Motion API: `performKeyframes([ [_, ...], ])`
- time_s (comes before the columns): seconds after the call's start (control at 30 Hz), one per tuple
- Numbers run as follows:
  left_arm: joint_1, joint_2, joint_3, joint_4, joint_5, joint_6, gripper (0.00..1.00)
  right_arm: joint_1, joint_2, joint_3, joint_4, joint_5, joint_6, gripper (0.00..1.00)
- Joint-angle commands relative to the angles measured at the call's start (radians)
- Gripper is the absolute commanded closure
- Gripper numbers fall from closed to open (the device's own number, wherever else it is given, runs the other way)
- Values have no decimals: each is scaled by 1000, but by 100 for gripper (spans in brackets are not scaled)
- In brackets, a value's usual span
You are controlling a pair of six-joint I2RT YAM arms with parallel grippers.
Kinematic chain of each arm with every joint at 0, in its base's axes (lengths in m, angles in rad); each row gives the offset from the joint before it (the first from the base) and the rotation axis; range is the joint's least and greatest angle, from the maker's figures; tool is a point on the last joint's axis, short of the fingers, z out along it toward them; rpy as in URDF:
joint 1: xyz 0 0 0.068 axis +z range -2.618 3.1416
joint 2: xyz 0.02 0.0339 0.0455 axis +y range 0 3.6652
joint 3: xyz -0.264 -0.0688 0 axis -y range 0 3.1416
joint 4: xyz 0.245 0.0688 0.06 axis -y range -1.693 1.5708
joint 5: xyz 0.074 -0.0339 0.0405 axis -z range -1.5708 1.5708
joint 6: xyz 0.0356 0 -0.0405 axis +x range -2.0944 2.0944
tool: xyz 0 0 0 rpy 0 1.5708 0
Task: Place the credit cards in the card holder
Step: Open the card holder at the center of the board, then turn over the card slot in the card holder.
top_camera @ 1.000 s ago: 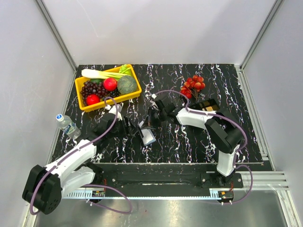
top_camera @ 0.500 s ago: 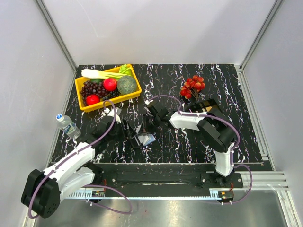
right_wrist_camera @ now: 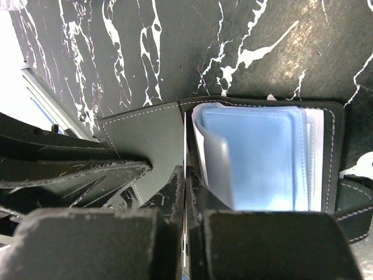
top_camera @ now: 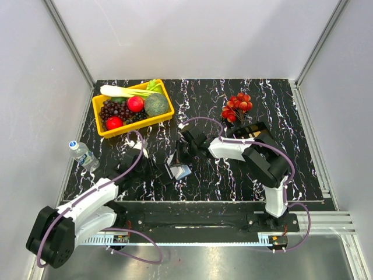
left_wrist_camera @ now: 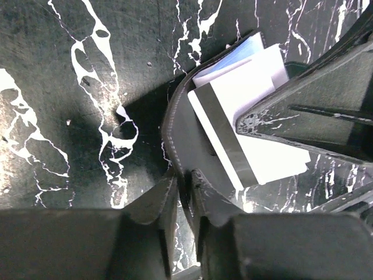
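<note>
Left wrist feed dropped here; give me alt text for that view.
The left gripper pinches the cover edge of the black card holder on the marbled table. A white credit card with a dark stripe sits over the open inside, held by the right gripper.

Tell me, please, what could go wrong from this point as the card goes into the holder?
1. The left pincer pinches only the cover edge of the card holder; a slip could let the flap fall shut.
2. The right pincer seems to hold the credit card by a thin edge, so it may twist or drop.
3. The blue sleeves curl upward; the card might slide between them, missing a pocket.
</note>
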Motion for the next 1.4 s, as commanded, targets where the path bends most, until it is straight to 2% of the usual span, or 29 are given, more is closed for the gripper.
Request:
performKeyframes([
  [0.0,5,44,4,71,-21,5,91,5,-9,36,-1,18,-21,100],
  [0.07,5,85,29,75,-34,17,100,-1,-25,38,1,19,-27,100],
  [0.27,5,227,131,69,-67,82,100,-57,-139,-5,-5,73,-46,100],
  [0.5,5,285,188,67,-77,126,100,-147,-242,-79,-4,85,-67,100],
  [1.37,5,417,228,88,-61,160,100,-159,-193,-154,-85,235,-153,100],
])
